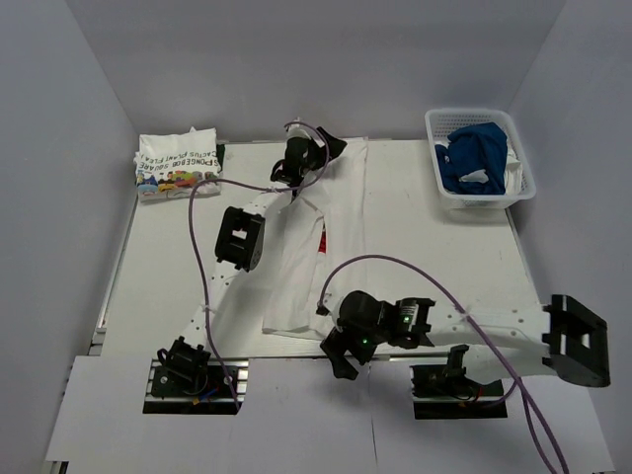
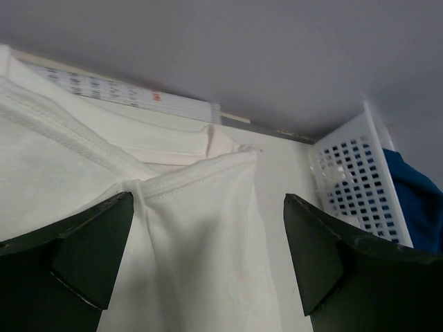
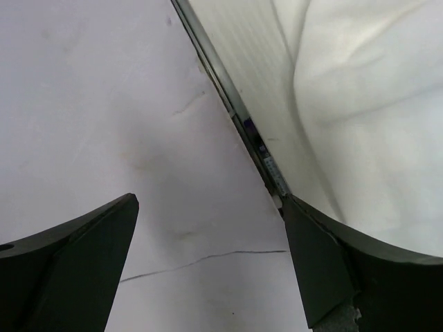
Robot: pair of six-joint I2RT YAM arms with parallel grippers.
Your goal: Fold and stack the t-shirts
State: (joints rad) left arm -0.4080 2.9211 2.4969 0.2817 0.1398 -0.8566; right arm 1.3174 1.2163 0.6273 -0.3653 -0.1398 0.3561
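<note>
1. The white t-shirt (image 1: 296,281) is lying folded lengthwise in the middle, with its red print (image 1: 323,240) mostly hidden.
2. The cartoon t-shirt (image 1: 176,164) is sitting folded at far left; the blue t-shirt (image 1: 472,156) is filling the basket (image 1: 464,113).
3. The left gripper (image 2: 208,207) is hovering wide open, empty, over the white shirt's far end.
4. The right gripper (image 3: 211,207) is gaping, empty, at the near edge.

A blue t-shirt (image 1: 474,153) lies bunched inside the basket (image 1: 489,200). Left of the basket, a white t-shirt (image 1: 296,286) with a red print lies folded into a long, narrow strip. Farther left sits a neatly folded cartoon-print t-shirt (image 1: 178,163).
</note>
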